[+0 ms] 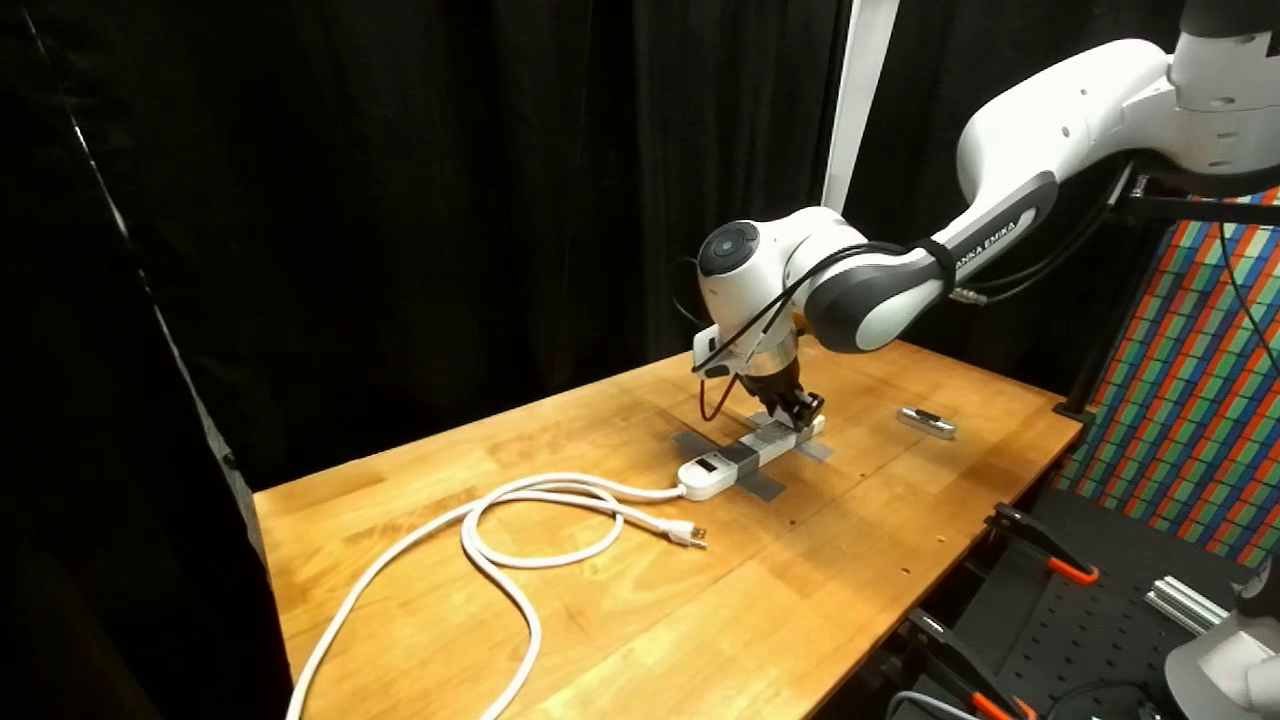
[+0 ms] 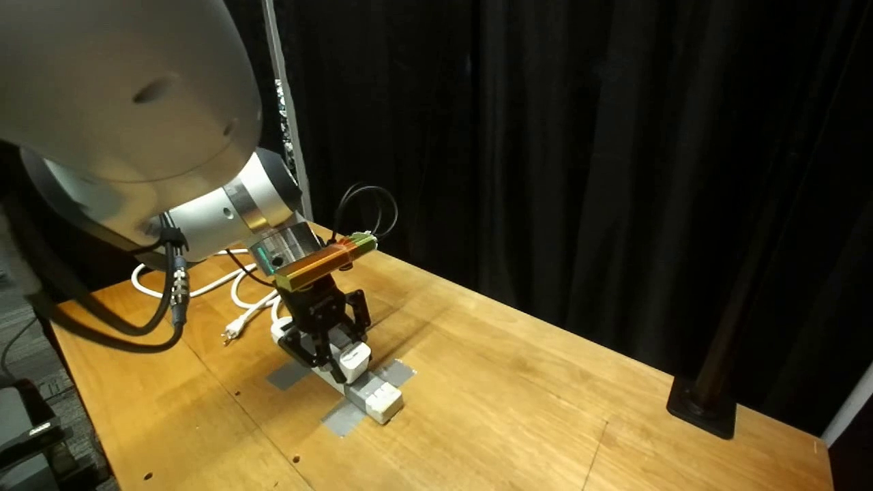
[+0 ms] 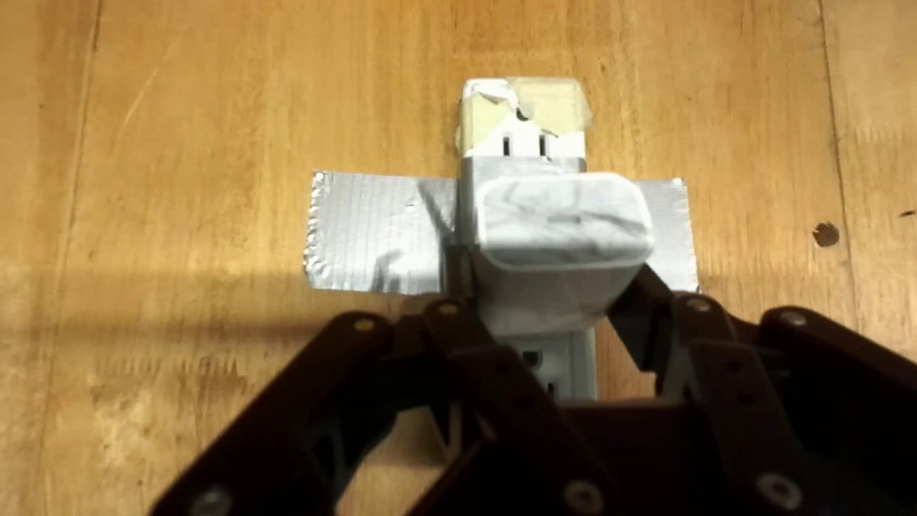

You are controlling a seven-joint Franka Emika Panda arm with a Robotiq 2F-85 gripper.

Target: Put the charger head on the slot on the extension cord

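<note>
The charger head, a small white rounded cube, shows in an exterior view (image 2: pixel 354 361) and in the wrist view (image 3: pixel 562 222). My gripper (image 3: pixel 548 295) has its dark fingers against both sides of it and looks shut on it. The charger head stands over the middle of the extension cord's power strip, which shows in both exterior views (image 1: pixel 706 477) (image 2: pixel 384 402) and in the wrist view (image 3: pixel 526 147). In the wrist view it looks slightly tilted and offset to the right of the strip. Its prongs and the slots beneath it are hidden, so I cannot tell whether they meet.
Grey tape (image 3: pixel 380 233) fixes the strip to the wooden table (image 1: pixel 620 620). The strip's white cable (image 1: pixel 535 600) loops over the table and ends in a plug (image 1: pixel 683 533). A small dark-and-silver object (image 1: pixel 927 422) lies beyond the strip. Clamps (image 1: pixel 1045 545) grip the table edge.
</note>
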